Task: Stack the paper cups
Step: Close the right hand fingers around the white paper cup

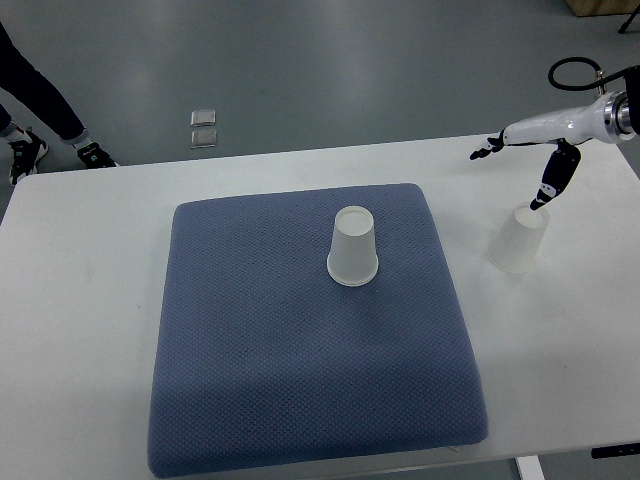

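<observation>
A blue mat (pixel 310 330) covers the table (pixel 80 300), one upside-down cup (pixel 353 246) on it. A second cup (pixel 518 240) stands off the mat. The right hand (pixel 535 150) hovers above, fingers spread, empty; its arm is cut off. A person's legs (pixel 40 110) show beyond.

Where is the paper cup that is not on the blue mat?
In the top view, that upside-down cup stands on the white table, right of the blue mat, just under the right hand.
</observation>
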Robot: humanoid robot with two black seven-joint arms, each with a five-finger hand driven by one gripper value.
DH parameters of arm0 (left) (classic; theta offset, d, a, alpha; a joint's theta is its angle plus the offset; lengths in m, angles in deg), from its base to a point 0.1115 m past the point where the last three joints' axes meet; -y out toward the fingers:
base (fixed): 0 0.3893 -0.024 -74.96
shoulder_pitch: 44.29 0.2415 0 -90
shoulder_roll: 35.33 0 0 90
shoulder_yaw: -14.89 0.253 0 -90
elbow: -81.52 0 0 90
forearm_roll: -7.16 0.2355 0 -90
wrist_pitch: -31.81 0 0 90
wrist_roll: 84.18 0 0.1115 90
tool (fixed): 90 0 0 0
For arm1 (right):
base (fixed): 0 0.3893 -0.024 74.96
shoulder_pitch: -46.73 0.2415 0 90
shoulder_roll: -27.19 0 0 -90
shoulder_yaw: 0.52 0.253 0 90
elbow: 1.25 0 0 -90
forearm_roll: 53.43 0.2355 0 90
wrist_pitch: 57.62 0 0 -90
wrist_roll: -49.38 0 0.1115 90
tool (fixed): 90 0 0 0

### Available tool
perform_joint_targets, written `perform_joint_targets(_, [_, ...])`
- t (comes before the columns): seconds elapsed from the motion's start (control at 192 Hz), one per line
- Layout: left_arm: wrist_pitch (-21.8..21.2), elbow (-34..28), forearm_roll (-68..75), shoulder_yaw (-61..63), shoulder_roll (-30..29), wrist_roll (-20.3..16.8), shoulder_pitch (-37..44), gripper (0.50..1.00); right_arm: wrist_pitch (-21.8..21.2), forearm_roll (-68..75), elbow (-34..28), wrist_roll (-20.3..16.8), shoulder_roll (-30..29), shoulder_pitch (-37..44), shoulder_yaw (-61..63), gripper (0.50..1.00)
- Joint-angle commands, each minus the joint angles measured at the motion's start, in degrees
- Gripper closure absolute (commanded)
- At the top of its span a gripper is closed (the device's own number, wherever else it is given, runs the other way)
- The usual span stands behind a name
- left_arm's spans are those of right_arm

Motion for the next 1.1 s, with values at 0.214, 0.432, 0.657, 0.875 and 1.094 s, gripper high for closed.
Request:
perform_joint_targets(0.214, [-0.1, 0.0, 0.0, 0.0, 0.0, 0.0, 0.0, 0.5, 3.5, -3.3, -0.1, 1.3, 0.0, -3.0, -2.6, 0.554])
perform_joint_targets(0.432, [-0.1, 0.0, -0.1, 0.0, 0.0, 0.0, 0.0, 0.5, 7.5, -4.7, 0.4, 0.9, -0.9, -7.1, -2.6, 0.554])
perform_joint_targets(0.657, [0.0, 0.0, 0.0, 0.0, 0.0, 0.0, 0.0, 0.5, 11.3, -4.7, 2.7, 0.7, -1.3, -9.3, -2.6, 0.556])
perform_joint_targets(0.875, [-0.1, 0.0, 0.0, 0.0, 0.0, 0.0, 0.0, 0.5, 13.2, -4.9, 5.1, 0.7, -1.8, -10.8, -2.6, 0.558])
perform_joint_targets(1.094, [0.0, 0.0, -0.1, 0.0, 0.0, 0.0, 0.0, 0.5, 14.6, -4.9, 6.8, 0.6, -3.3, -11.0, -2.7, 0.56])
